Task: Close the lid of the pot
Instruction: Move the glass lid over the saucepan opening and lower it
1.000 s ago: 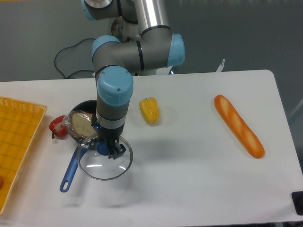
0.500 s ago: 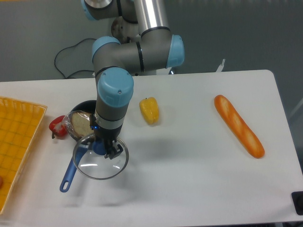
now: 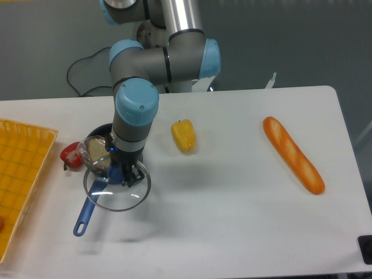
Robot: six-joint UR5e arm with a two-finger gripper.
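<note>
Pot (image 3: pixel 100 152) as landmark: it sits dark and round on the white table (image 3: pixel 232 203), mostly hidden under the arm (image 3: pixel 135 113), with a pale rounded thing inside it and its long blue handle (image 3: pixel 86 213) running out toward the table's front edge. The lid (image 3: pixel 116 187), clear glass with a thin metal rim, hangs just in front of the pot, overlapping its front rim and the root of the handle. The gripper (image 3: pixel 125 176) comes down at a tilt onto the lid's centre, its fingers closed in on the blue knob (image 3: pixel 116 174), as far as the dark shapes show. A red pepper (image 3: pixel 70 155) touches the pot's left side, and beyond it lies an orange gridded tray (image 3: pixel 20 174). A glossy yellow pepper (image 3: pixel 183 135) stands right of the pot, apart from it. A long orange-brown loaf (image 3: pixel 292 154) lies far to the right, slanted.
</note>
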